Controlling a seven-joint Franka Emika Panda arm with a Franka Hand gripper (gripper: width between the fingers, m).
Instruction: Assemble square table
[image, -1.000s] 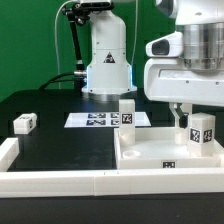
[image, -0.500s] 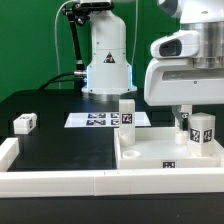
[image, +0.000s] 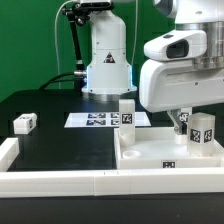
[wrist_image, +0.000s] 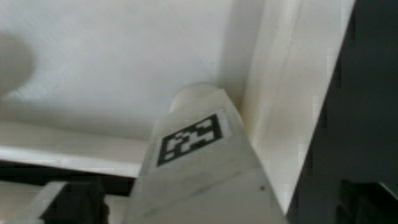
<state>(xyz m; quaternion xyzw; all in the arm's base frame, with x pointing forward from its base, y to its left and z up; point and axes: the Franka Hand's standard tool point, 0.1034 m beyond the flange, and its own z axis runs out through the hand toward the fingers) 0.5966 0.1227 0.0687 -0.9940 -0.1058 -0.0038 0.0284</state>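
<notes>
Square tabletop (image: 140, 160), one tagged leg (image: 127, 114) upright at its rear edge; gripper (image: 186, 124) low over the tabletop's far corner beside a second upright leg (image: 203, 131), long axis vertical; fingers wide open, nothing grasped.

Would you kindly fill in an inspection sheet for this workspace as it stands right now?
Surface: black table, edged by long white bars at the front.
Job's things: white tabletop lying tray-like; one leg upright at its far corner, another leg upright near the exterior view's right, a third leg loose on the table at the exterior view's left.
Clutter: nothing seen.
Grippers: gripper low beside the right-hand leg; fingers mostly hidden, wide open.
Cables: black cable by the robot base.
Surroundings: marker board flat on the table; green backdrop.
</notes>
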